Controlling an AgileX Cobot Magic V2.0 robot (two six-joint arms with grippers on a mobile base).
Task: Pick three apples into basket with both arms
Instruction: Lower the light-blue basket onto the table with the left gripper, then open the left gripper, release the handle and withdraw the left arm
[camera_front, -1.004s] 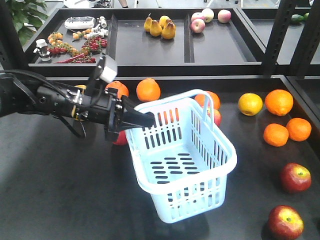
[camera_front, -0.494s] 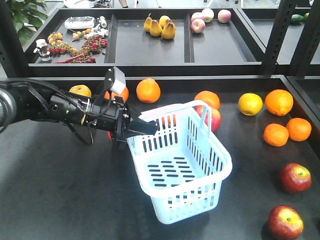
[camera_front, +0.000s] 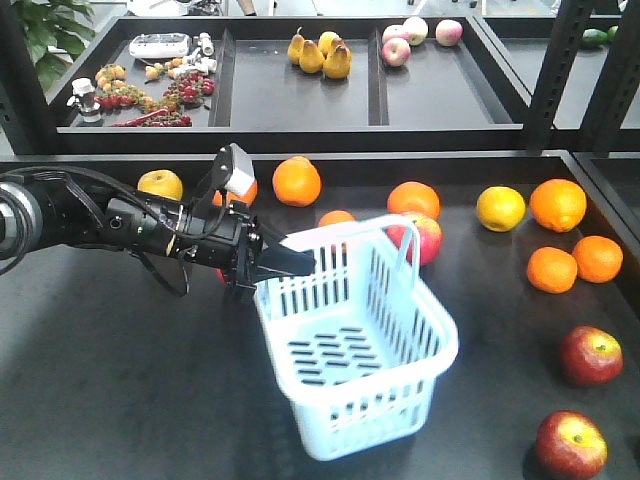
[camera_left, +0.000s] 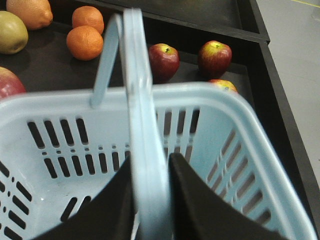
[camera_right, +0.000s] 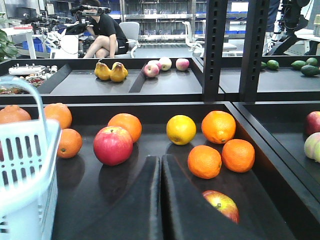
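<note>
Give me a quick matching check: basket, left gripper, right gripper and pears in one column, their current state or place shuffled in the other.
Things:
1 basket
2 left gripper
3 right gripper
4 pears

States or places:
A shut, holding nothing
B on the back shelf
C empty inside
D clamped on the basket rim

Pairs: 1-C, 2-D, 3-A, 4-B

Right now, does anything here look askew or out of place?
The basket sits askew, slanted against the edges of the table, with the left claw shut on its near rim. It is empty; nothing looks spilled or damaged.
</note>
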